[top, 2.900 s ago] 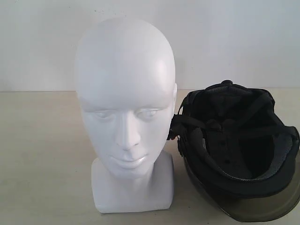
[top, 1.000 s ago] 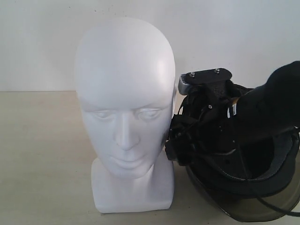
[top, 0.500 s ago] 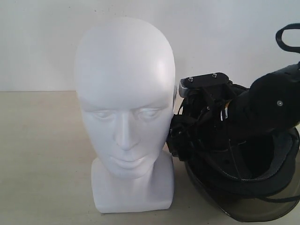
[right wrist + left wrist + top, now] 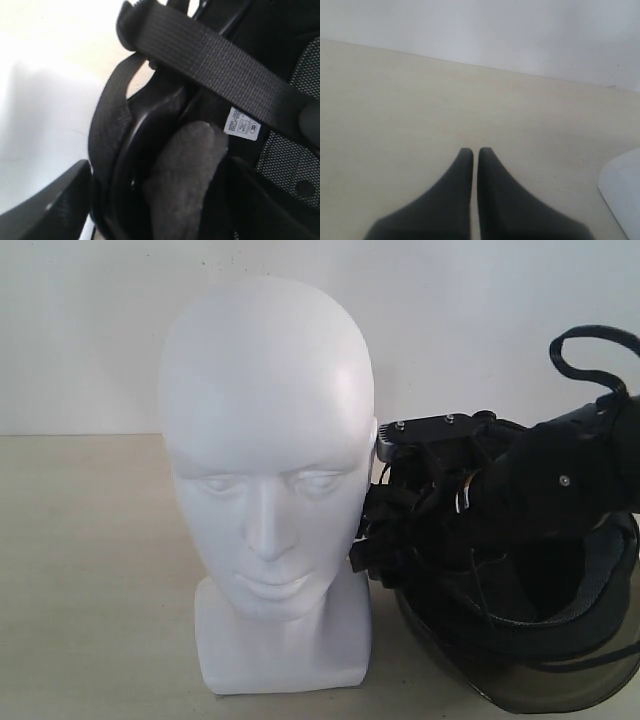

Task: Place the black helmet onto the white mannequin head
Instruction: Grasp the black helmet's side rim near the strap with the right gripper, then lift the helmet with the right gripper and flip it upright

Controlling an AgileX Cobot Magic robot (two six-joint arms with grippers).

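The white mannequin head [image 4: 265, 440] stands upright on the table, facing the exterior camera. Right beside it the black helmet [image 4: 560, 640] lies upside down, lining upward and smoky visor toward the front. My right gripper [image 4: 390, 540] reaches in from the right to the helmet's rim on the head side. In the right wrist view the right gripper [image 4: 160, 167] is open, one finger [image 4: 50, 210] outside the shell, the other inside, with the rim, grey padding [image 4: 185, 170] and a chin strap [image 4: 220, 55] between them. My left gripper [image 4: 475, 150] is shut over bare table.
The beige table [image 4: 90, 570] stretches left of the head, with a white wall [image 4: 480, 320] behind. The mannequin's white surface [image 4: 40, 100] fills one side of the right wrist view. A white corner, probably the mannequin base [image 4: 625, 190], shows in the left wrist view.
The right arm came in from the right over the helmet and has sunk lower, its gripper settling at the rim beside the head. Helmet and head have not moved.
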